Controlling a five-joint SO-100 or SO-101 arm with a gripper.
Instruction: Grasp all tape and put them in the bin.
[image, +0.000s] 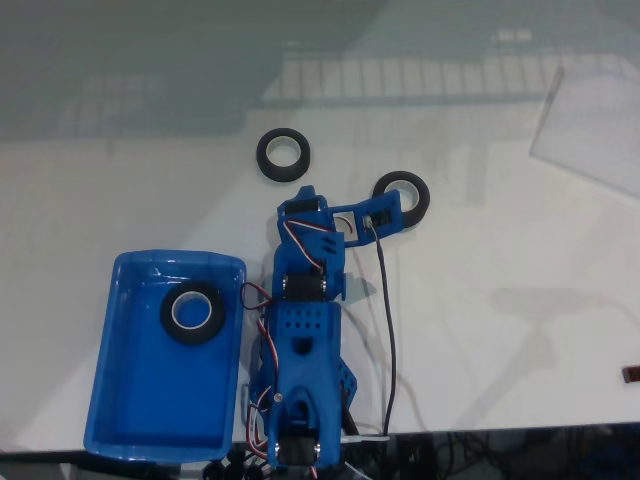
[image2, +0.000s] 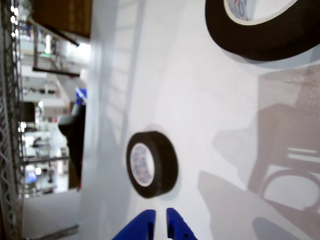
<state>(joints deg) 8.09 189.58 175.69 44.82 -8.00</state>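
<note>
One tape roll (image: 193, 314) is seen lying flat inside the bin (image: 120, 400) at the left of the fixed view, so one of three is judged done and two are left on the white tabletop (image: 500, 330). Of those, one roll (image: 284, 154) lies flat beyond the arm, up and slightly left of the wrist, well apart from it; the other roll (image: 403, 196) lies just beside the arm's front end, to its right, and is partly covered by it. In the wrist view the claw (image2: 160, 222) is seen at the bottom edge with its two blue tips close together, only a narrow slit between them and nothing held. A roll (image2: 152, 164) is seen just ahead of those tips and a little left of their line, while a second roll (image2: 260, 27) fills the top right corner. Which wrist-view roll matches which in the fixed view cannot be settled with certainty, as the image is blurred. The coming move is judged to call for the claw to be opened and brought over a roll's rim.
</note>
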